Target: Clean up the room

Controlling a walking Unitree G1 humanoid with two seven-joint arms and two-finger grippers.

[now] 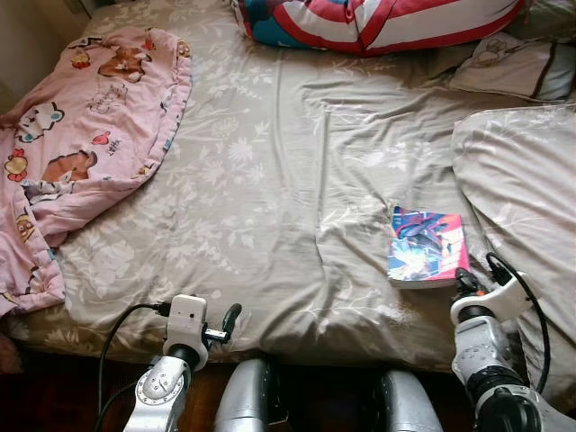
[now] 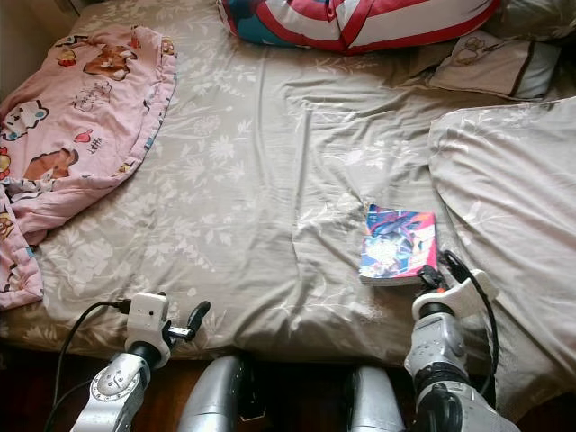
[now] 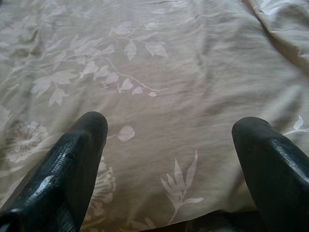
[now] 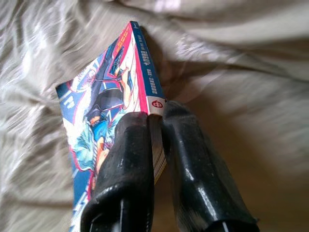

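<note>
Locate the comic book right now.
The comic book lies on the beige floral bedsheet at the robot's right near the bed's front edge, beside the rumpled duvet; the right gripper is shut on its corner.

Beige floral bedsheet (image 1: 270, 180), striped pillow (image 1: 378, 20), small cushion (image 1: 517, 65), beige duvet (image 1: 522, 171)

1 book (image 1: 427, 247), 1 blanket (image 1: 85, 135), 3 pillows (image 1: 378, 20)
</note>
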